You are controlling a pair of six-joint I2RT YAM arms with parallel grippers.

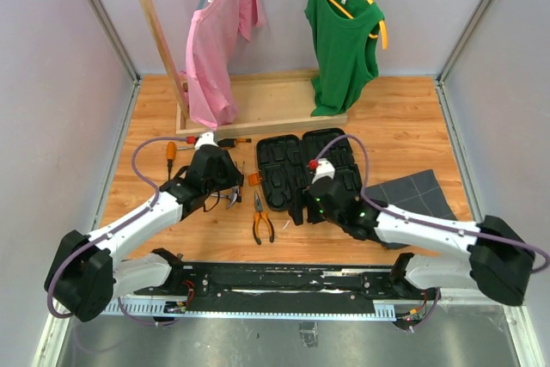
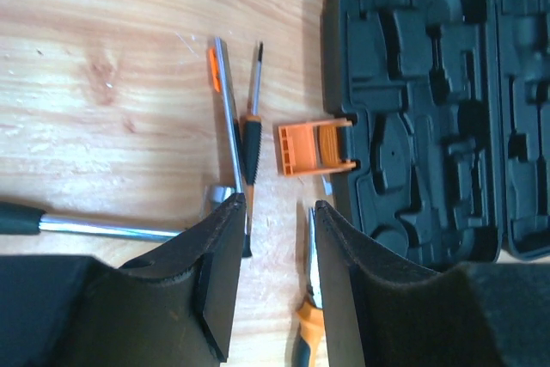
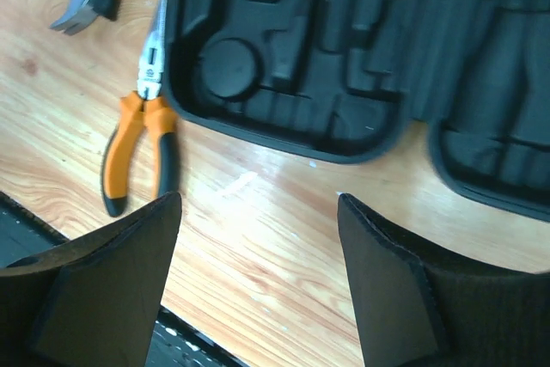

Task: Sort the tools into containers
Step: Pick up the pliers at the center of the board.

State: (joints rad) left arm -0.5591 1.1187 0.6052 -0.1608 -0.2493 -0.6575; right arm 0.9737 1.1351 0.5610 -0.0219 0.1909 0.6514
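Top external view: the left gripper [image 2: 277, 212] is open, jaws apart and empty, hovering left of centre of the surface [image 1: 404, 126], above the hammer [image 2: 112, 229] and a screwdriver [image 2: 251, 139]. The orange-handled pliers [image 1: 261, 223] lie toward the near edge, just left of the tool case [image 1: 279, 165], which lies open at centre. The right gripper [image 3: 258, 204] is open and empty over the case's near edge.
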